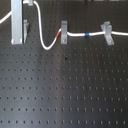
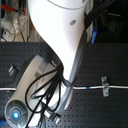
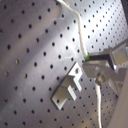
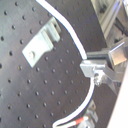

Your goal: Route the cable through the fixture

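Note:
My gripper (image 3: pixel 94 67) is shut on the white cable (image 3: pixel 76 27), also seen in the second wrist view (image 4: pixel 96 70). A grey forked fixture (image 4: pixel 42 42) stands beside the cable (image 4: pixel 70 30), which passes next to it, not in its fork. In the first exterior view the gripper (image 1: pixel 18 15) is a grey bar at the upper left with this fixture (image 1: pixel 25 24) beside it. From there the cable (image 1: pixel 42 40) sags, then runs through the middle fixture (image 1: pixel 63 31) at its red band (image 1: pixel 59 35). It passes its blue band (image 1: pixel 87 35) into the right fixture (image 1: pixel 106 32).
The black perforated board (image 1: pixel 65 90) fills the first exterior view. In the second exterior view the white arm (image 2: pixel 60 45) hides the gripper. There a fixture (image 2: pixel 104 86) holds the cable (image 2: pixel 117 87), and another (image 2: pixel 11 70) stands at the second exterior view's left.

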### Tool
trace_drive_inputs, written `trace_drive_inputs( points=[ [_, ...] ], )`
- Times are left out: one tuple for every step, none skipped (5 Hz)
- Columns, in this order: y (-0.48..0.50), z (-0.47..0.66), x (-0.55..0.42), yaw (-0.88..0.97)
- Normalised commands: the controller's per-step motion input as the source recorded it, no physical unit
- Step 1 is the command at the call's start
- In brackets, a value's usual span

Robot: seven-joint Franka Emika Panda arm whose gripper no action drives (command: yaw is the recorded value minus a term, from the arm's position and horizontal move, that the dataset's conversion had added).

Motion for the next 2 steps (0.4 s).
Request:
trace_drive_inputs(
  points=[
    [-0.302, 0.2, -0.572, -0.44],
    [-0.048, 0.3, -0.485, -0.5]
  ],
)
